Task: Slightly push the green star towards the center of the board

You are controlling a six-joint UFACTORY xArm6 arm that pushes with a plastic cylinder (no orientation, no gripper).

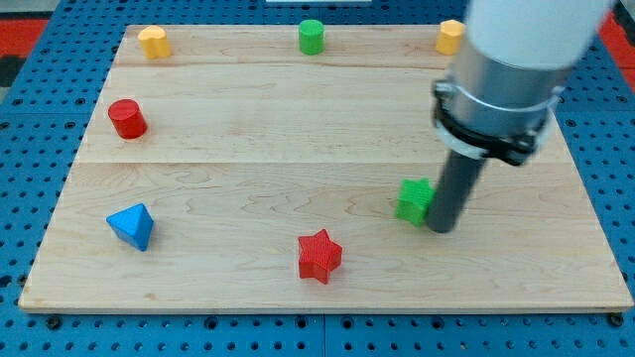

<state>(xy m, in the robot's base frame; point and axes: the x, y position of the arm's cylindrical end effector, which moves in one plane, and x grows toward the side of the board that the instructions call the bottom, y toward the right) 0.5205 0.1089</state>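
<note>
The green star (414, 199) lies on the wooden board (298, 129), right of the centre and a little below it. My tip (443, 228) is at the end of the dark rod, right against the star's right side; it looks to be touching it. The rod covers the star's right edge.
A red star (318, 256) lies at the bottom centre, a blue triangular block (131, 226) at the bottom left, a red cylinder (127, 118) at the left. A yellow block (153, 42), a green cylinder (312, 36) and another yellow block (449, 37) line the top edge.
</note>
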